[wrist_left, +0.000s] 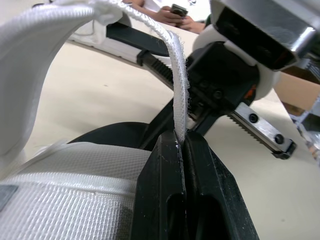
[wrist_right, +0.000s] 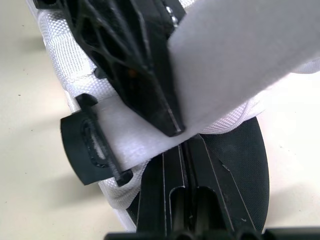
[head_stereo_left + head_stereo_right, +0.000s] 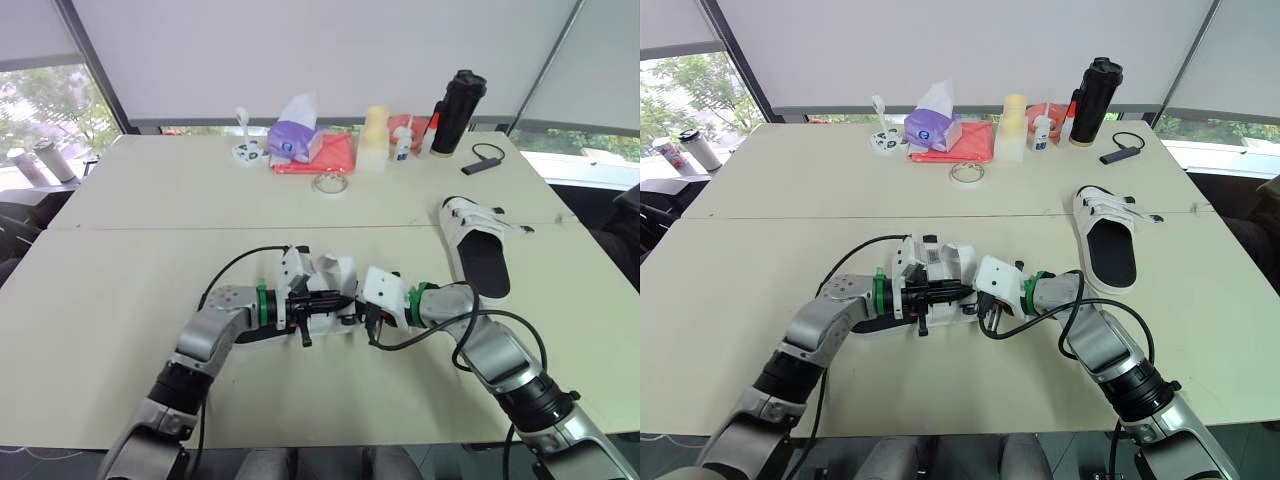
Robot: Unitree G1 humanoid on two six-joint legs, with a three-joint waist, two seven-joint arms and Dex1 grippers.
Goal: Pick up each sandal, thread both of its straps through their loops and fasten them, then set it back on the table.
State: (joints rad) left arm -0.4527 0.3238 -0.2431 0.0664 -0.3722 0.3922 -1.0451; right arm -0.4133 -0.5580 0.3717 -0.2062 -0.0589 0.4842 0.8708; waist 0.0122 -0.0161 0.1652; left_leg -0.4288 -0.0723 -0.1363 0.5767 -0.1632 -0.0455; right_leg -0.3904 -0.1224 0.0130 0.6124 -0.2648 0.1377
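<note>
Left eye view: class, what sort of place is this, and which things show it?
Probably an office or meeting room: pale tables pushed together, windows with roller blinds behind, and a tissue pack, tape roll and bottle at the far edge.

Level: bright, even daylight.
Source: windows (image 3: 40,110) at 10 and 2 o'clock; blinds (image 3: 330,50) at 12 diffuse it.
Shadows: soft and faint on the table (image 3: 100,300), darkest under the sandal (image 3: 940,262).
Glare: windows blown out; strap (image 1: 60,30) near clipping.
Distortion: table edges bow outward.
Focus: wrist views soft in nearest foreground and far background.
</note>
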